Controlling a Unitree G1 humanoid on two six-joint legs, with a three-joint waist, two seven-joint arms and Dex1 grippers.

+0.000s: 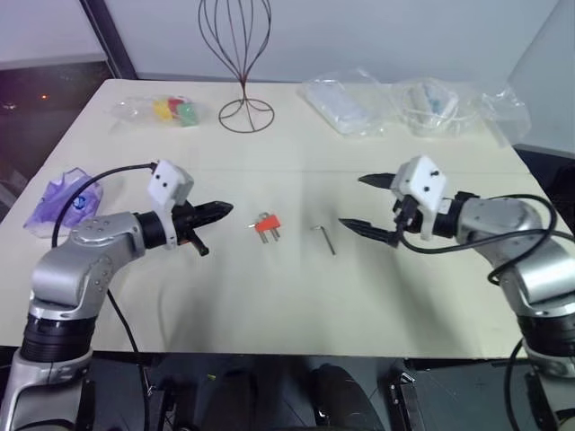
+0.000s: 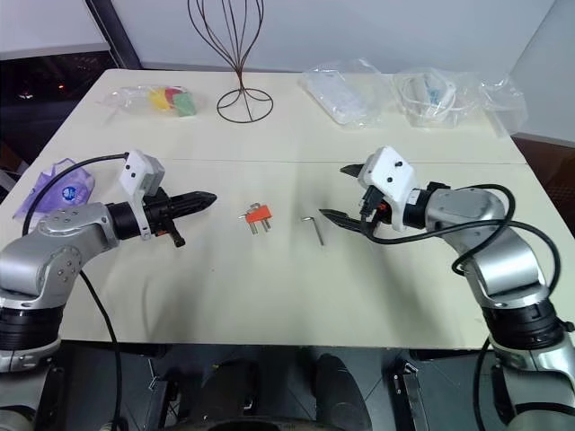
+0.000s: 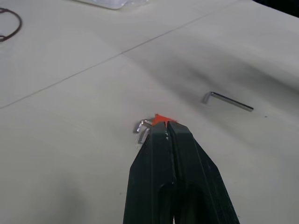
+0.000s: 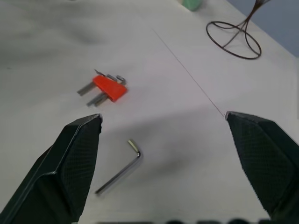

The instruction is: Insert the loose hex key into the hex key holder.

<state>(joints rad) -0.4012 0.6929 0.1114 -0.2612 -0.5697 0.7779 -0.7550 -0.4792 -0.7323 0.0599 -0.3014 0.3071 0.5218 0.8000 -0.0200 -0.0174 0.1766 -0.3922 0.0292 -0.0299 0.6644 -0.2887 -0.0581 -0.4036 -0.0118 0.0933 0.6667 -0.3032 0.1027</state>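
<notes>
Both grippers hover over the pale table (image 1: pixel 296 305) with nothing in them. Left gripper (image 1: pixel 218 211), left of centre in the head view, has its two black fingers pressed together into one point aimed toward the middle of the frame — closed on nothing. Right gripper (image 1: pixel 364 203), right of centre, stands spread wide, one fingertip higher up the frame and one lower, the gap between them facing the middle.

Between the two tips, the hex key holder (image 1: pixel 266 225) lies flat at the centre of the picture, an orange-red block with a few short grey keys sticking out of it. Just to its right, apart from it, the loose hex key (image 1: pixel 324 238) lies flat on the table — nearer the right gripper's lower fingertip, though not touching it. From the right wrist, that key (image 4: pixel 122 170) sits between the open fingers (image 4: pixel 70 163).

Along the top of the frame stand a dark wire stand (image 1: pixel 241 63), clear plastic bags (image 1: pixel 413 103) at upper right, a bag of coloured pieces (image 1: pixel 166 109) at upper left, and a purple bag (image 1: pixel 63 199) at the left edge.
</notes>
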